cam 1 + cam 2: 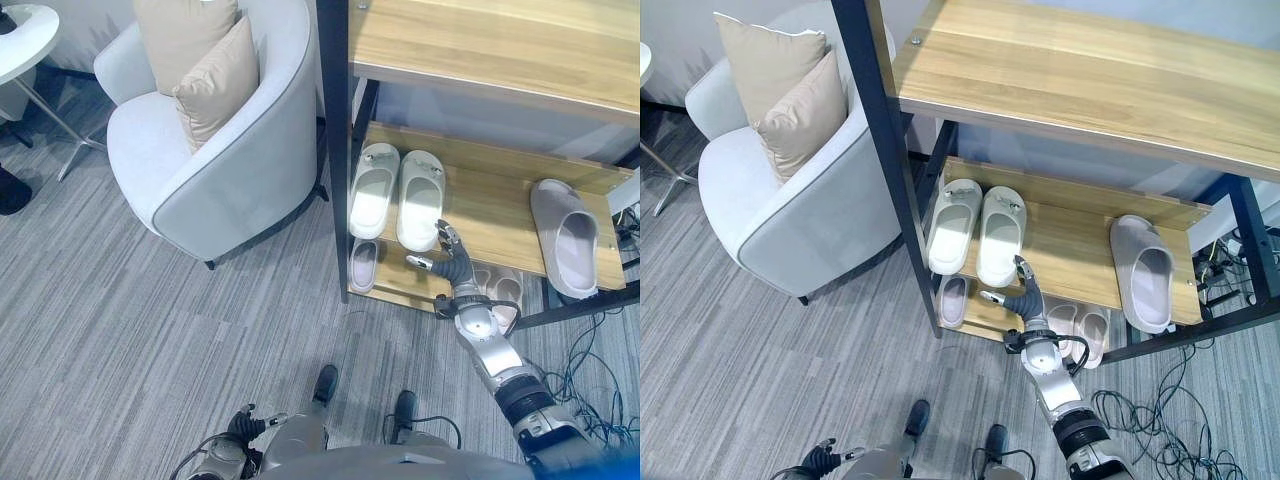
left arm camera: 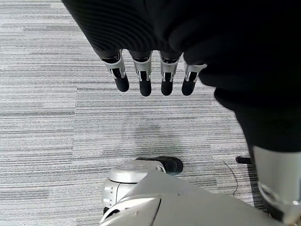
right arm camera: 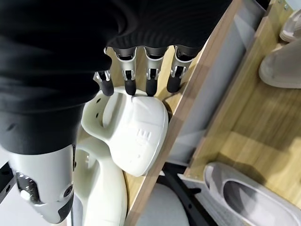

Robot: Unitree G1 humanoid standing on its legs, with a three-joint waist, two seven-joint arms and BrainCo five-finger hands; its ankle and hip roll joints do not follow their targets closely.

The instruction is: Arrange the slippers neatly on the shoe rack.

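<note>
Right wrist view | right hand (image 3: 136,61) fingers (image 3: 151,84) straight, tips touching white slipper (image 3: 136,136) heel | slipper just beyond, long axis near-far on rack (image 1: 490,215) | left hand (image 2: 150,70) relaxed, far off

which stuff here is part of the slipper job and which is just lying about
Job: white slipper pair, grey slipper, lower-shelf slippers, shoe rack, right hand at the white pair.
Lying about: armchair, beige cushions, round side table, left hand.
</note>
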